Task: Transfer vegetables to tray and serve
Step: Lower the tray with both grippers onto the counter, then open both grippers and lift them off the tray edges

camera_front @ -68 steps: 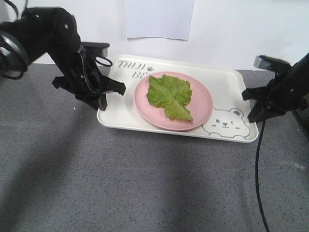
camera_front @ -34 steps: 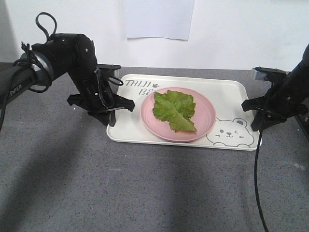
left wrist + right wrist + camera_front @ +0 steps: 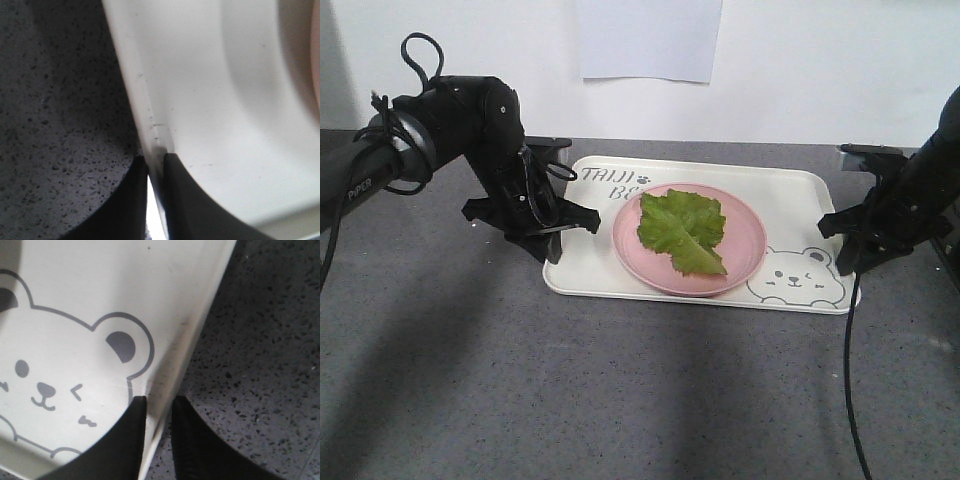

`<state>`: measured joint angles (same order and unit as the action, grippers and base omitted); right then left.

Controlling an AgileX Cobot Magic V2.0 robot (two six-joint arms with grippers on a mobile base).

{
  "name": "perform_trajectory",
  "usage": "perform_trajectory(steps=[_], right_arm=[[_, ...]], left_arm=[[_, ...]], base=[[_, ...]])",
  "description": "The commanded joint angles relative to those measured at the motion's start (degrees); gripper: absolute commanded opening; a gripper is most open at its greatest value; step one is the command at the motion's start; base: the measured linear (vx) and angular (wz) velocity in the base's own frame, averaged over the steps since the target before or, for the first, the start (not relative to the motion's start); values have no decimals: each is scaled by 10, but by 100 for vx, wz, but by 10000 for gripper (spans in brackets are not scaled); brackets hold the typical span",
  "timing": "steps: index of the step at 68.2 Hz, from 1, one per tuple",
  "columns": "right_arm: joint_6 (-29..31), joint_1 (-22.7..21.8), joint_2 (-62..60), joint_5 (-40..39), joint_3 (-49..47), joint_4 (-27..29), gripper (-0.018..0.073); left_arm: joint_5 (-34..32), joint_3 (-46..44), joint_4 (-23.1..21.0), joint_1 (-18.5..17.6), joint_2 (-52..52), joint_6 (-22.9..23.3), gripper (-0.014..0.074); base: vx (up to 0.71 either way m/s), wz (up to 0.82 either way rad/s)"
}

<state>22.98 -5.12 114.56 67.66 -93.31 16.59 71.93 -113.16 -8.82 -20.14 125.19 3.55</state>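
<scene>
Tray [image 3: 790,195] shifted nearer, both tools pinching rims

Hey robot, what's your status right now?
Left gripper and right gripper each clamped on cream-white rectangular tray's rim. Green ruffled lettuce leaf on round pink plate, aboard tray. Nothing blocking.

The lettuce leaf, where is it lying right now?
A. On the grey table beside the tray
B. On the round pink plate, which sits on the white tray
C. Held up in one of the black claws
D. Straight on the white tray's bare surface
B: the front view shows the lettuce leaf on the pink plate, which rests on the tray.
</scene>
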Motion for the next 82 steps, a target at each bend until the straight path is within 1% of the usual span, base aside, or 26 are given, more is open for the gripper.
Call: perform_trajectory(steps=[1, 12, 20, 41, 49, 56, 63, 69, 75, 82], right_arm=[[10, 5, -34, -11, -17, 36, 237], [9, 5, -34, -11, -17, 36, 362], [8, 5, -34, -11, -17, 36, 410], [-4, 5, -34, -25, -18, 36, 413], [-6, 5, -37, -27, -18, 36, 413], [-9, 4, -50, -38, -18, 36, 412], [-20, 4, -73, -49, -18, 36, 398], [-25, 4, -96, -60, -18, 36, 364], [-32, 5, -118, -69, -18, 37, 303], [-30, 5, -148, -70, -18, 44, 185]], left_arm=[[-3, -17, -26, -8, -39, -13, 11], [-3, -17, -27, -8, -39, -12, 59], [-3, -17, -27, -8, -39, -8, 108], [-3, -17, -26, -8, -40, -7, 244], [-3, -17, -26, -8, -42, -7, 275], [-3, -17, -25, -8, -45, -8, 277], [-3, -18, -25, -8, -52, -9, 277], [-3, -18, -25, -8, -59, -10, 273], [-3, -20, -25, -8, -71, -10, 269], [-3, -20, -25, -8, -90, -10, 256]], base=[[0, 0], [0, 0], [0, 0], [0, 0], [0, 0], [0, 0], [0, 0], [0, 0], [0, 0], [0, 0]])
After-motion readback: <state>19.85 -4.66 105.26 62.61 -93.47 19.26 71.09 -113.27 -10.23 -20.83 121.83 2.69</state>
